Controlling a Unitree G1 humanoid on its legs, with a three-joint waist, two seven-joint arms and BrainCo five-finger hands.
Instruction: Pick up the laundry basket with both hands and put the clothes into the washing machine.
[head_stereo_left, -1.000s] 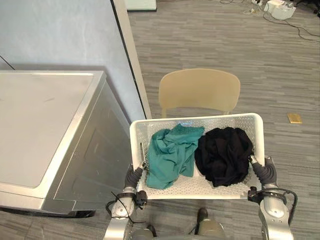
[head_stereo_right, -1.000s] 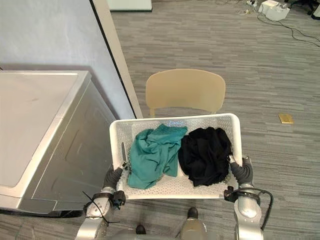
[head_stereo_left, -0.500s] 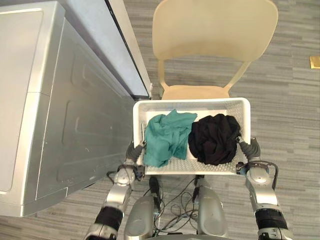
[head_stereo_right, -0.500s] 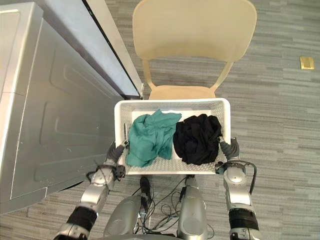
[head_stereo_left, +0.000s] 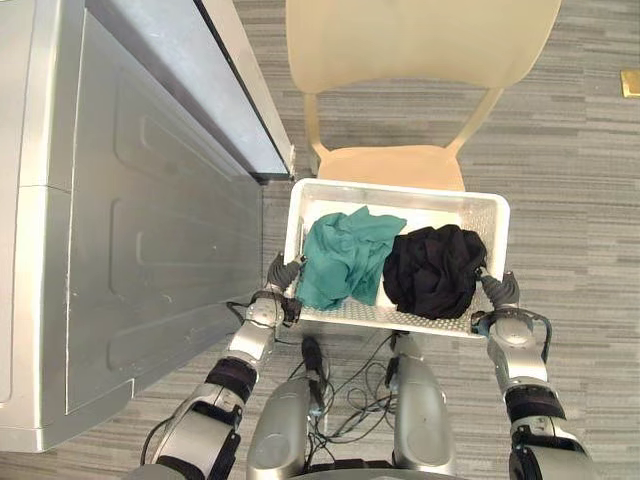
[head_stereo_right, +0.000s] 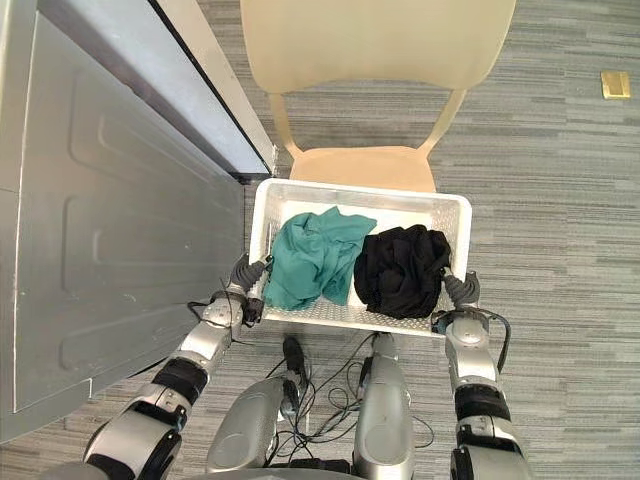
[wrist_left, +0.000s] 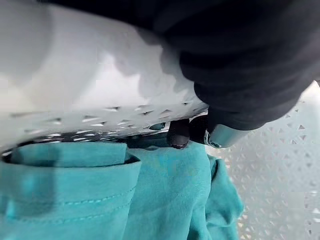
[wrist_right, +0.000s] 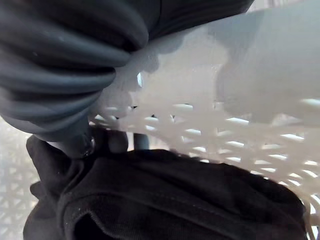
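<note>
Counting: you had one laundry basket (head_stereo_left: 440, 208), white and perforated, carrying two garments that touched each other: one teal garment (head_stereo_left: 345, 258) on its 9 o'clock side and one black garment (head_stereo_left: 435, 270) on its 3 o'clock side.
Left hand: your left hand (head_stereo_left: 283, 272) gripped the basket's 9 o'clock rim, with fingers curled over the edge above the teal cloth.
Right hand: your right hand (head_stereo_left: 497, 290) clamped the 3 o'clock rim, with fingers hooked over it beside the black cloth.
Arms: both reached forward, one on each side of the basket.
Place: the basket's 12 o'clock edge overlapped the seat of one tan chair (head_stereo_left: 420, 40). One silver washing machine (head_stereo_left: 130, 230) stood at its 9 o'clock.
</note>
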